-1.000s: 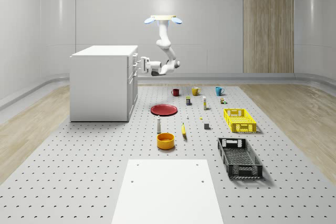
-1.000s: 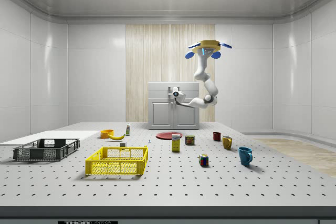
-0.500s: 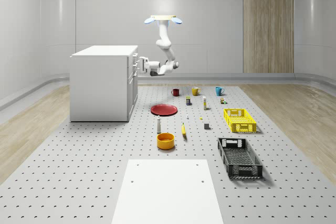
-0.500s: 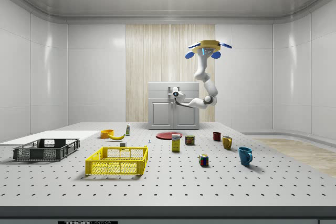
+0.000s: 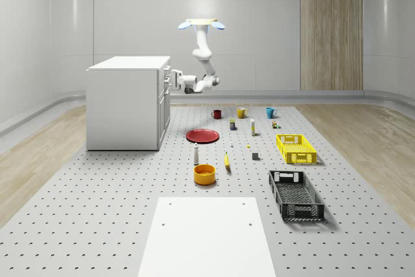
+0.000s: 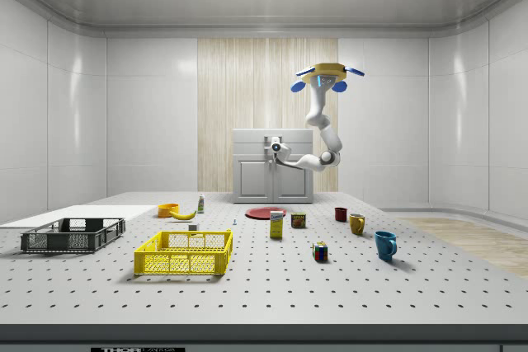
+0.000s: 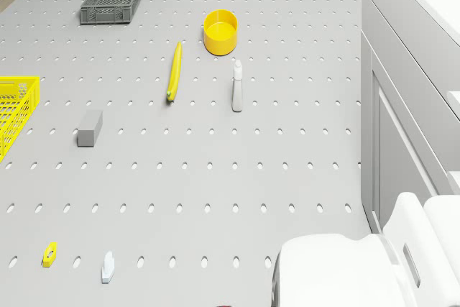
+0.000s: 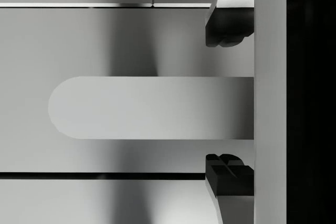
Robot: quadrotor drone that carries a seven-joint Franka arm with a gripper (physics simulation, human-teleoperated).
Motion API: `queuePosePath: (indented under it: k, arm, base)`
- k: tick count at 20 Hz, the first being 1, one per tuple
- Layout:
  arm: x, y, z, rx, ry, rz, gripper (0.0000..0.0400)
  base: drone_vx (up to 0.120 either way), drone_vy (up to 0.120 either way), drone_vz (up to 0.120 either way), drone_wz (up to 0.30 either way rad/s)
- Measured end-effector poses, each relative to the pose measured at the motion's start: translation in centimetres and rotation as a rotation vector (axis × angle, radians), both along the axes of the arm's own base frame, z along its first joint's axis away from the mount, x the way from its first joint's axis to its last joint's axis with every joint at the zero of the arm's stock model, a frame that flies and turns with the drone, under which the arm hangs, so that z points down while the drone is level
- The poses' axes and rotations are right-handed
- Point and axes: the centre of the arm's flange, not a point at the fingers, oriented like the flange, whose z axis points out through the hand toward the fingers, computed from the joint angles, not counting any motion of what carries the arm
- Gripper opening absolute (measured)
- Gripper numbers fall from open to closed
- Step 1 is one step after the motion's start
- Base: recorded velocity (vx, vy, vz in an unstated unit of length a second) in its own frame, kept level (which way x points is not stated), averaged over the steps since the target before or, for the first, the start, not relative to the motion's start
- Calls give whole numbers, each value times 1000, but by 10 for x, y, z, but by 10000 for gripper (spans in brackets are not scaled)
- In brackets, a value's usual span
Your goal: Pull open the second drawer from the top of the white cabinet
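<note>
one readable brand, no other readable text, no. or sign anywhere. side view: a dark strip [image 6: 132,349] at the bottom edge carries pale letters, partly cut off but readable: THORLABS. the yellow box [image 6: 276,225] and the small can [image 6: 299,220] on the table have printed faces, too small to read. cabinet, crates, mugs, drone: no lettering visible.

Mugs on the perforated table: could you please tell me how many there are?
3, in a row at the table's far end in the whole-scene view: a red mug, a yellow mug and a blue mug, left to right. Small items nearby could hide nothing mug-sized.
</note>
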Motion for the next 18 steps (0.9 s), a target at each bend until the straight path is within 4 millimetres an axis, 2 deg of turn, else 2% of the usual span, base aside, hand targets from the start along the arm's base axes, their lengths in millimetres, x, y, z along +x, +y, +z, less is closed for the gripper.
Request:
queuePosePath:
  k: [3, 4, 5, 7, 10, 14, 18]
  arm:
    - [0, 1, 0, 0, 0, 0, 300]
    - [0, 1, 0, 0, 0, 0, 284]
    - [0, 2, -1, 0, 0, 0, 244]
    - [0, 2, -1, 0, 0, 0, 187]
    - [0, 2, -1, 0, 0, 0, 141]
    - [0, 2, -1, 0, 3, 0, 115]
    - [0, 2, -2, 0, -10, 0, 113]
  base:
    - [0, 0, 0, 0]
    - [0, 0, 0, 0]
    - [0, 0, 0, 0]
    - [0, 0, 0, 0]
    - [0, 0, 0, 0]
    - [0, 0, 0, 0]
    - [0, 0, 0, 0]
